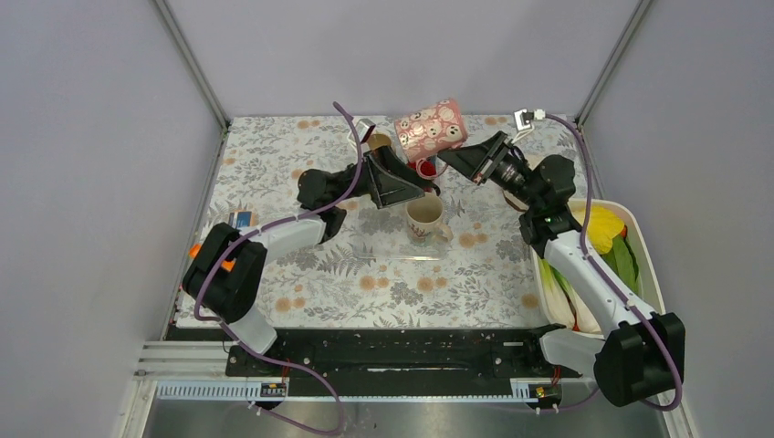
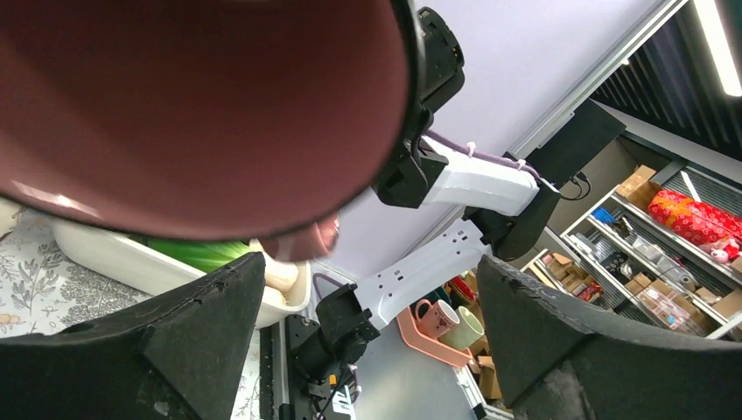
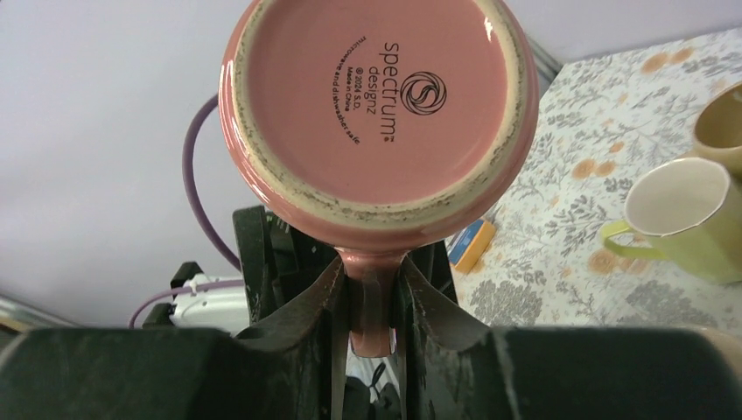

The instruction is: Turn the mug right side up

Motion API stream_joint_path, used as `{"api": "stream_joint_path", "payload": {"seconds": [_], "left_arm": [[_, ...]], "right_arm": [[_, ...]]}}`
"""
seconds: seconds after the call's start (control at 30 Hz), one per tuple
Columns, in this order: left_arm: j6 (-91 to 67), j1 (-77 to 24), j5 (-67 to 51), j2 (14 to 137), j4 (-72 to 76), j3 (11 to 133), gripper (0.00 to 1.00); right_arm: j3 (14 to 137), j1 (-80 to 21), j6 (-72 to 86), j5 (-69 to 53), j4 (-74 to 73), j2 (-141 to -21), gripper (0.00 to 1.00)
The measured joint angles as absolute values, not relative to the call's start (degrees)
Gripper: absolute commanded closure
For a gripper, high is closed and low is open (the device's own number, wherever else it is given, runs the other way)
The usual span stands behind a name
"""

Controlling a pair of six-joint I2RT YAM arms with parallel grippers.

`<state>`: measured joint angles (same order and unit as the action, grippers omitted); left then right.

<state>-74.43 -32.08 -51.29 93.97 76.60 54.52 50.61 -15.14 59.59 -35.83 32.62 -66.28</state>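
Right wrist view gives us the clearest read. The mug (image 3: 376, 96) is off the desk with its stamped base facing the lens, and the right pincer (image 3: 372, 284) is clamped on the handle (image 3: 372, 306). From the top camera, the mug hangs above the far middle of the desk (image 1: 365, 292). It lies roughly sideways, mouth towards the left arm, though we cannot fix the exact tilt from above. The left pincer (image 2: 369, 267) has its jaws apart just below the mouth, and the dark red inside fills its camera.

We judge the step in hand to be the roll, about half done. To do it well, we would turn the right wrist until the base points down. The grip on the handle should be firm, since the weight hangs off to one side, and we would lower only once the base is level. The left pincer could steady the rim, but it should close on the mug's side rather than knock it.

Straight below, a cream mug (image 1: 424, 219) stands upright and a brown cup (image 1: 377, 141) sits close by, so room there is tight. Barer desk lies nearer the arm bases. The back wall (image 1: 383, 55) is close behind the mug. The tray (image 1: 641, 235) of greens sits at the right edge, well apart.
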Motion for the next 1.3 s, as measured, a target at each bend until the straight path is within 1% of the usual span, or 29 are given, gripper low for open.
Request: {"api": "stream_joint_path", "payload": {"seconds": [0.13,0.3,0.57,0.77,0.97,1.17,1.27,1.3], "left_arm": [[-73.8,-31.14,-51.07,93.54,76.31,54.52,0.08],[-73.67,-28.95,-51.0,92.27,75.53,54.52,0.13],[-73.67,-27.92,-51.18,92.07,74.63,54.52,0.13],[-74.04,-27.83,-51.24,92.07,74.56,54.52,0.17],[-75.57,-26.5,-51.27,92.03,74.67,54.52,0.26],[-76.14,-24.88,-51.05,91.53,74.61,54.52,0.37],[-76.12,-24.6,-51.07,90.7,74.65,54.48,0.47],[-76.12,-24.6,-51.09,90.54,74.67,54.48,0.49]], "right_arm": [[49.98,-17.1,58.63,-36.51,32.77,-66.28,1.0],[49.45,-18.17,56.31,-35.44,33.45,-66.28,1.0],[48.49,-20.62,52.29,-32.77,35.53,-66.37,1.0],[47.68,-22.09,51.03,-32.34,37.69,-66.72,1.0],[45.91,-24.12,50.13,-32.27,41.69,-67.75,1.0],[44.4,-25.54,49.89,-32.16,45.41,-69.82,1.0],[43.77,-25.89,49.76,-32.05,47.07,-70.08,1.0],[43.77,-26.0,49.76,-32.01,47.64,-70.08,1.0]]}}
